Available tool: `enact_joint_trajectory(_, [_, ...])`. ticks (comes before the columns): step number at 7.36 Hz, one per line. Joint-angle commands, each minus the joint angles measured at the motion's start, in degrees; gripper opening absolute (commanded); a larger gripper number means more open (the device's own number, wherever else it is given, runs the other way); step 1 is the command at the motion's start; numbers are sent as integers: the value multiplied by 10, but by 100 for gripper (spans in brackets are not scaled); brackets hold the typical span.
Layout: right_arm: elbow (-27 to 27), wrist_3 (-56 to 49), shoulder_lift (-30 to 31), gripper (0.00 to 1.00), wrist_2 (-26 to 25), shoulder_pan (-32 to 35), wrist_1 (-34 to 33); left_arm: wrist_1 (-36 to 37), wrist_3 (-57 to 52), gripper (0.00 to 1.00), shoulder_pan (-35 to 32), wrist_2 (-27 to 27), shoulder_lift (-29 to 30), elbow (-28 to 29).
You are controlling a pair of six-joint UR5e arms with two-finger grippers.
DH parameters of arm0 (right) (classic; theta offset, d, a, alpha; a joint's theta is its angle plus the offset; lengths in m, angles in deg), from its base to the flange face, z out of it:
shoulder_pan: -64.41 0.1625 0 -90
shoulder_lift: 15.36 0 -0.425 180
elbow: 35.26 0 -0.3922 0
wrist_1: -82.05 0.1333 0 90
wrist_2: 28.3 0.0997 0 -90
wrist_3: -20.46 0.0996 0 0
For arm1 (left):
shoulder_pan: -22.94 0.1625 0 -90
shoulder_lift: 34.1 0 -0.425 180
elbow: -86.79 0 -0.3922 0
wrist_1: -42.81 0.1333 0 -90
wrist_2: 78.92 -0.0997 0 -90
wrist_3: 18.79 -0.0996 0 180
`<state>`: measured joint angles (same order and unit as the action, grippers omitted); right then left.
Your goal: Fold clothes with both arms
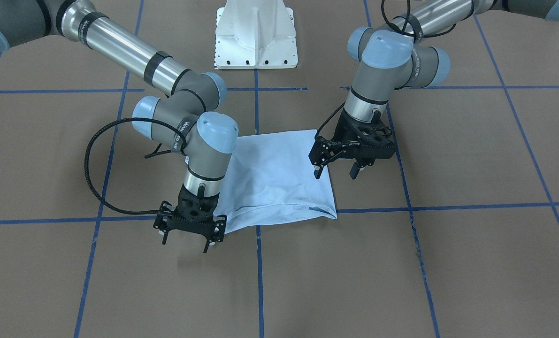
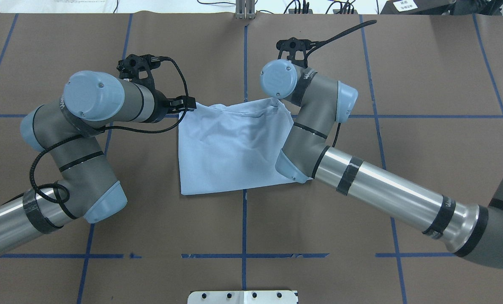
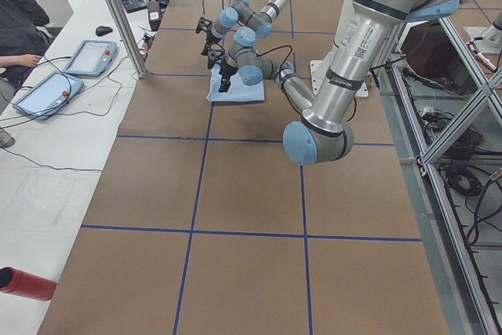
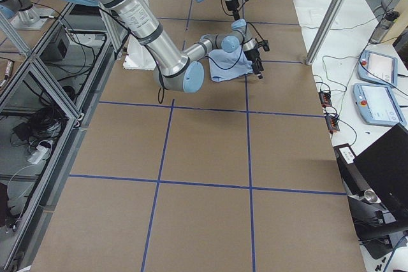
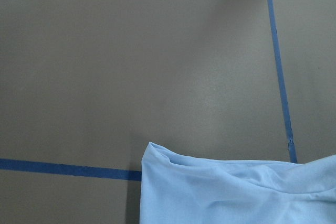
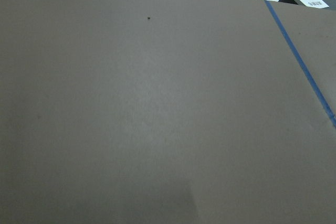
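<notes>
Light blue T-shirt (image 1: 279, 178) lies folded at the centre of the table (image 1: 471, 263). In the front-facing view, left gripper (image 1: 335, 172) sits at the shirt's 3 o'clock edge, fingers apart, holding nothing. Right gripper (image 1: 185, 243) sits at its 7 o'clock corner, fingers likewise apart and empty.

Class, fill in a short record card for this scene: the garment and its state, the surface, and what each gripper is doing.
Garment: light blue T-shirt, folded into a rough rectangle and lying flat
Print: not visible
Surface: brown table marked with blue tape lines
Left gripper: open, at one side edge of the T-shirt, gripping nothing; whether it touches the cloth is unclear
Right gripper: open, beside the opposite corner on the operators' side, gripping nothing
</notes>
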<state>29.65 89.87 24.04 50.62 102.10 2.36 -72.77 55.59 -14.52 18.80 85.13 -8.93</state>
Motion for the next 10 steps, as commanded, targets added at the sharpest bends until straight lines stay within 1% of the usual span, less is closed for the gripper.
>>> enact_joint_trajectory(1, [-8,0,-8,100,100,45,38,1,1,100,12,-2,13,38])
enact_joint_trajectory(2, [0,0,-8,100,105,45,38,5,1,100,20,-7,48,81])
enact_joint_trajectory(3, [6,-1,-7,100,105,45,38,2,-1,100,22,-8,62,114])
enact_joint_trajectory(4, [6,-1,-6,100,105,45,38,7,-1,100,36,-17,71,115])
enact_joint_trajectory(5, [9,-1,-6,100,105,45,38,10,-1,100,48,-37,80,123])
enact_joint_trajectory(7, [10,-2,-4,100,105,45,38,11,-3,100,48,-50,105,186])
enact_joint_trajectory(8, [10,-2,-3,100,105,45,38,10,-6,100,41,-65,112,198])
enact_joint_trajectory(9, [10,-2,-3,100,105,46,38,9,-8,100,22,-65,113,203])
enact_joint_trajectory(10, [10,-2,-2,100,105,46,38,6,-8,100,7,-64,118,229])
